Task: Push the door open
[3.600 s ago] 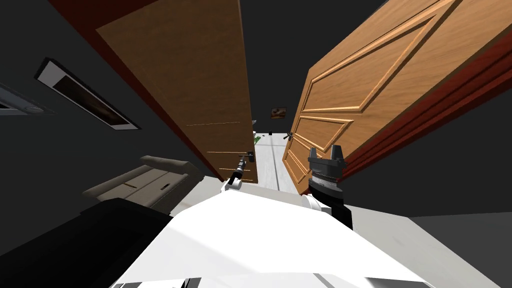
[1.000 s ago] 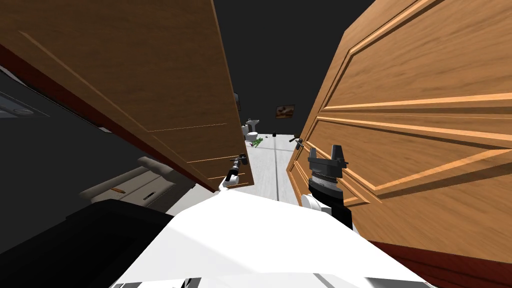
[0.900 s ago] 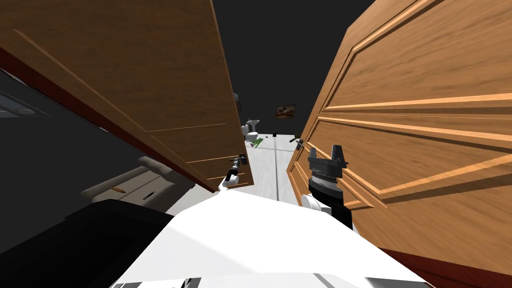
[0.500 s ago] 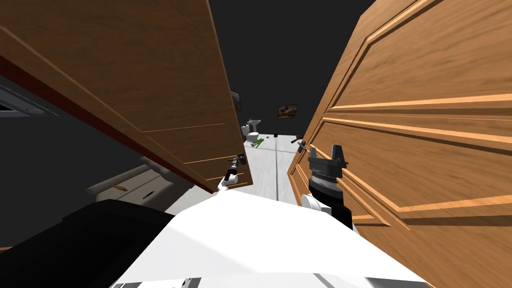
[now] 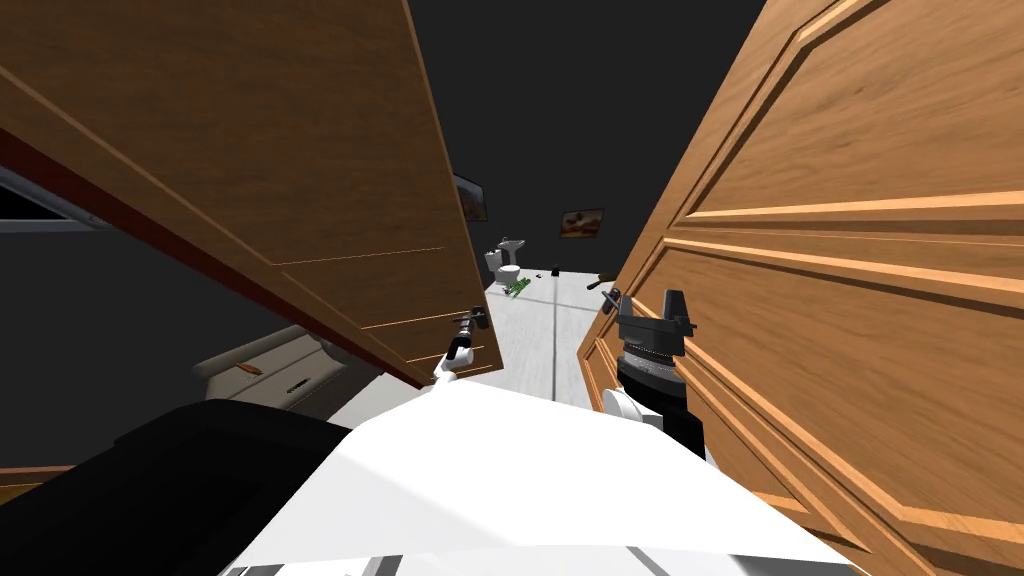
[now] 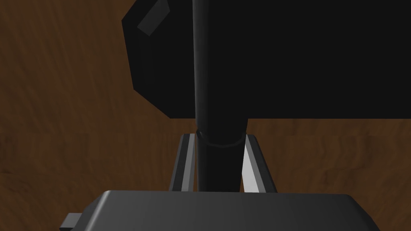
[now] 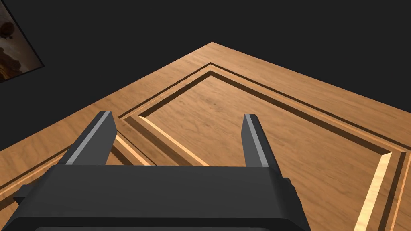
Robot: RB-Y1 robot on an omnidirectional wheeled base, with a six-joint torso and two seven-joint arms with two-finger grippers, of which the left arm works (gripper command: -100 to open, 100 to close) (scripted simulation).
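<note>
A dark brown door (image 5: 280, 150) stands ajar on my left, its free edge toward the middle. My left gripper (image 5: 468, 324) is at that edge, shut on the door's black lever handle (image 5: 479, 318). In the left wrist view both fingers (image 6: 253, 168) press the sides of the black handle bar (image 6: 216, 80), with its dark plate and the brown door face (image 6: 60, 120) behind. My right gripper (image 5: 655, 305) is open and holds nothing, just in front of a lighter panelled door (image 5: 850, 250). The right wrist view shows the fingers (image 7: 255, 140) apart over that door's recessed panel (image 7: 249, 120).
Between the two doors a gap opens onto a pale floor (image 5: 540, 340) with a toilet (image 5: 507, 270), a sink (image 5: 512, 245) and a small green thing (image 5: 518, 287). The panelled door carries a dark handle (image 5: 610, 297). A grey sofa (image 5: 280, 370) stands low at the left.
I have moved forward into the gap, so both doors loom larger and nearer. The dark door's edge is still at my left gripper. My left gripper keeps its hold on the handle.
</note>
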